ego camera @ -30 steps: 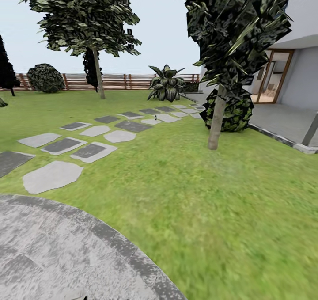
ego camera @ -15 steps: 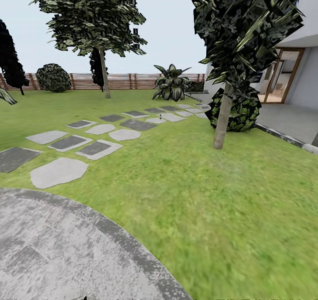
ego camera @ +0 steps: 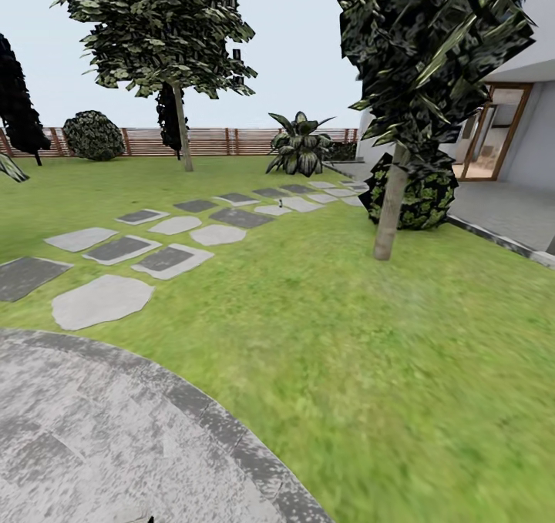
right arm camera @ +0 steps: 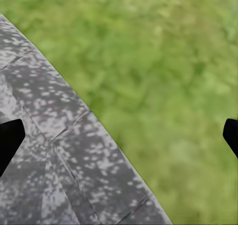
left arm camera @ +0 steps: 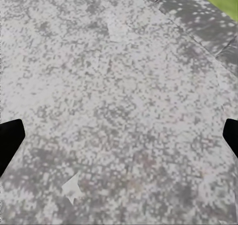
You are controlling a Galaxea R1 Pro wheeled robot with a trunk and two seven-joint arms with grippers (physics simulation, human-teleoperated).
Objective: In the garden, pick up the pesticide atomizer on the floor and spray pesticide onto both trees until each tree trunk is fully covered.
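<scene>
Two trees stand on the grass lawn (ego camera: 370, 353) in the head view. The nearer tree trunk (ego camera: 389, 215) is a pale beige column at the right, under dark foliage. The farther tree trunk (ego camera: 183, 134) rises at the back left, near the fence. A tiny dark upright object (ego camera: 281, 201) sits among the far stepping stones; it is too small to identify as the atomizer. My left gripper (left arm camera: 119, 140) is open over grey speckled paving, its black fingertips (left arm camera: 10, 140) wide apart. My right gripper (right arm camera: 119, 138) is open above the paving's edge and the grass, holding nothing.
A round grey paved patch (ego camera: 92, 430) lies directly below me. Grey stepping stones (ego camera: 100, 300) lead away to the back. A brown slat fence (ego camera: 223, 142), round bushes (ego camera: 92, 134), black conifers (ego camera: 15, 115) and a leafy plant (ego camera: 299, 147) line the rear. The white house (ego camera: 532, 122) stands at right.
The whole head view shifted slightly right over the first half second as the camera turned, then held still. Nothing in the garden moved.
</scene>
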